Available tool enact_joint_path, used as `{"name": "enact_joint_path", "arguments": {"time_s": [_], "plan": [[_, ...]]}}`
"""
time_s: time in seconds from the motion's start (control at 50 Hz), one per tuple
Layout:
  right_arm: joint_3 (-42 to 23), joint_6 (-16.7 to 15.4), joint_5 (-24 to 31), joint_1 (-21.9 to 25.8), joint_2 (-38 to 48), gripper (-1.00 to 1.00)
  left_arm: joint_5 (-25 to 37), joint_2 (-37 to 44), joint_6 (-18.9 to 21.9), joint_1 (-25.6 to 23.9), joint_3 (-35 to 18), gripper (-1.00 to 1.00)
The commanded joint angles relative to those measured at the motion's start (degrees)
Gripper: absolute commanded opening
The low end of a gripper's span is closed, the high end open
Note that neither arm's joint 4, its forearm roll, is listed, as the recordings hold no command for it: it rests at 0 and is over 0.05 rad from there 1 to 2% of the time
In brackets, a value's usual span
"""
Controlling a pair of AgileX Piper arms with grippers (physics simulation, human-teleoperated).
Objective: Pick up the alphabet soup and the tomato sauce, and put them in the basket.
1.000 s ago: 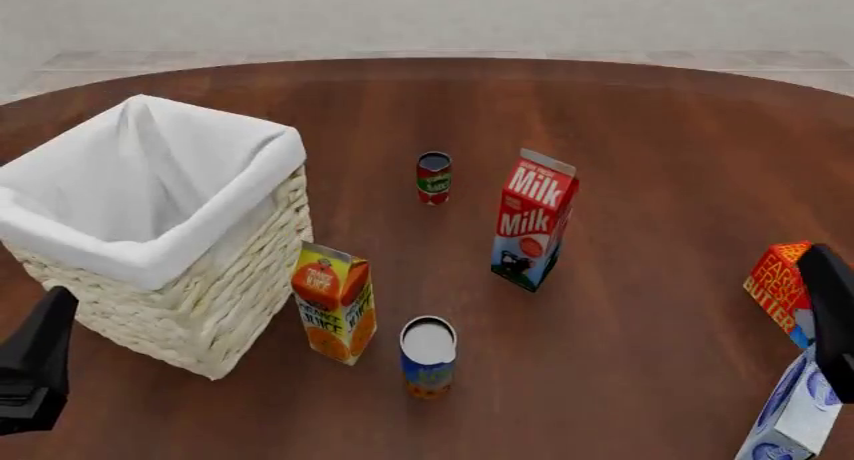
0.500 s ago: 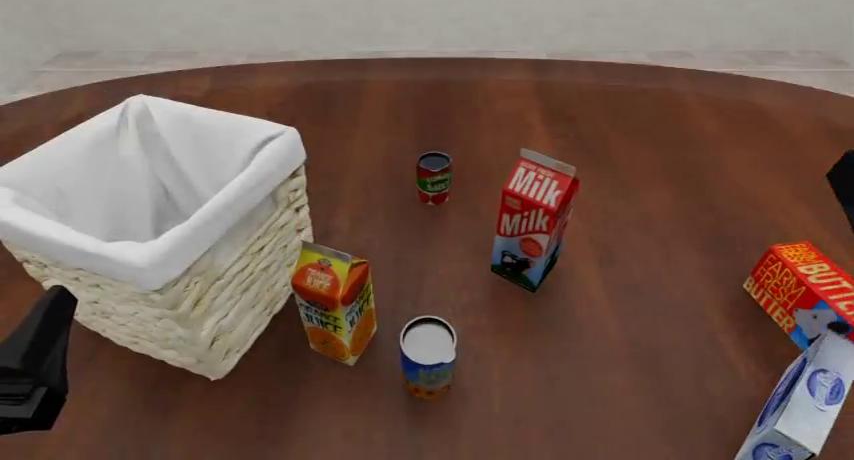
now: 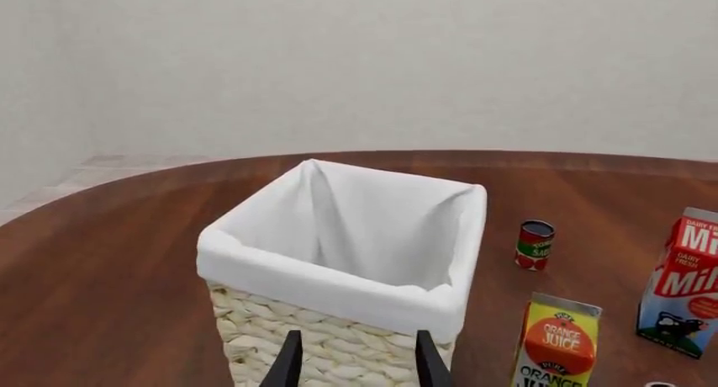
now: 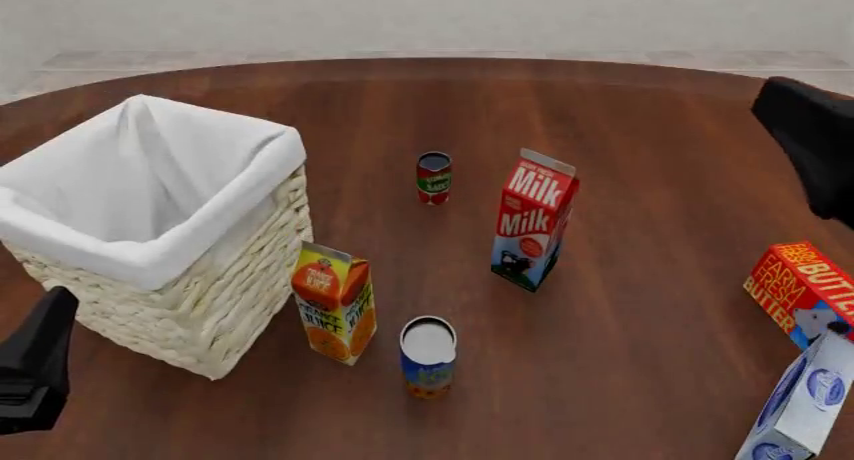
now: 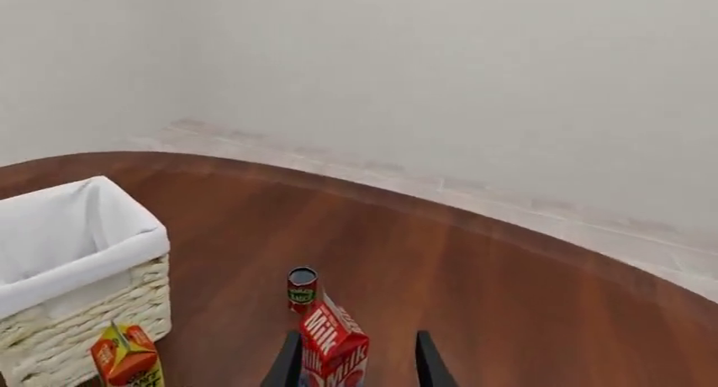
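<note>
The alphabet soup (image 4: 429, 356), a blue can with a pale top, stands upright near the table's front, next to the orange juice carton. The tomato sauce (image 4: 434, 177), a small red-and-green can, stands farther back; it also shows in the left wrist view (image 3: 534, 245) and the right wrist view (image 5: 302, 288). The basket (image 4: 227, 290) stands at the left, white-lined with nothing showing inside (image 3: 336, 282). My left gripper (image 3: 356, 366) is open and empty, just short of the basket. My right gripper (image 5: 353, 363) is open and empty, high above the table, far from both cans.
A milk carton (image 4: 534, 220) stands right of the tomato sauce. An orange juice carton (image 4: 334, 302) stands against the basket's front corner. A butter box (image 4: 801, 290) and a white-and-blue carton (image 4: 801, 405) lie at the right edge. My right arm (image 4: 807, 145) hangs over the right side.
My right arm has risen from beside the butter box at the lower right to the upper right of the front view. The left arm and all objects have not moved.
</note>
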Motion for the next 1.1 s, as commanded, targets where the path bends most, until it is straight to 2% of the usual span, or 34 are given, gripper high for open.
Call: {"name": "enact_joint_path", "arguments": {"time_s": [0.02,0.16,0.26,0.42,0.46,0.48,0.5,0.54,0.56,0.62,0.72,0.74,0.8,0.84,0.94,0.96,0.98,1.0,1.02,1.06,1.1], "plan": [[-5.8,-0.4,0.8,3.8,6.6,1.00,0.0,0.1,0.0,0.0,0.1,1.00],[-11.1,0.8,2.4,8.0,12.8,1.00,0.0,0.1,0.2,0.1,0.1,1.00],[-14.0,-1.4,3.3,9.0,15.8,1.00,0.0,0.1,0.2,0.1,0.1,1.00],[-17.8,-2.4,5.6,12.2,19.5,1.00,0.0,0.1,0.1,0.1,0.1,1.00],[-19.4,-0.9,6.7,12.5,21.2,1.00,0.0,0.2,0.1,0.1,0.1,1.00],[-19.5,-1.3,6.6,12.4,21.3,1.00,0.0,0.2,0.1,0.1,0.1,1.00],[-20.3,0.0,7.3,13.0,22.3,1.00,0.0,0.2,0.2,0.1,0.1,1.00],[-21.0,0.9,7.6,12.7,23.1,1.00,0.0,0.3,0.2,0.1,0.1,1.00],[-21.1,-1.2,7.1,13.1,22.9,1.00,0.0,0.3,0.2,0.2,0.2,1.00],[-21.5,-2.0,7.1,13.2,23.8,1.00,0.0,0.3,0.2,0.2,0.2,1.00],[-22.5,-1.5,7.7,13.4,26.0,1.00,0.0,0.3,0.2,0.2,0.2,1.00],[-23.3,-0.1,8.6,13.3,27.3,1.00,0.0,0.3,0.2,0.2,0.2,1.00],[-24.1,-0.9,8.6,13.1,28.3,1.00,-0.1,0.3,0.2,0.2,0.2,1.00],[-25.5,1.5,9.8,13.4,29.7,1.00,-0.1,0.4,0.1,0.1,0.2,1.00],[-27.3,-0.6,10.2,12.9,31.5,1.00,-0.1,0.4,0.1,0.1,0.2,1.00],[-28.3,2.5,11.4,13.5,32.7,1.00,-0.1,0.4,0.1,0.1,0.2,1.00],[-28.8,3.5,11.6,13.3,33.0,1.00,-0.1,0.4,0.1,0.1,0.2,1.00],[-29.1,2.5,11.5,13.0,33.3,1.00,-0.1,0.4,0.1,0.1,0.2,1.00],[-29.1,-0.1,10.9,12.2,33.6,1.00,-0.1,0.4,0.1,0.1,0.2,1.00],[-29.7,0.9,11.2,12.5,34.3,1.00,-0.1,0.4,0.1,0.1,0.2,1.00],[-30.2,0.0,11.2,12.3,35.0,1.00,-0.1,0.4,0.1,0.2,0.2,1.00]]}}
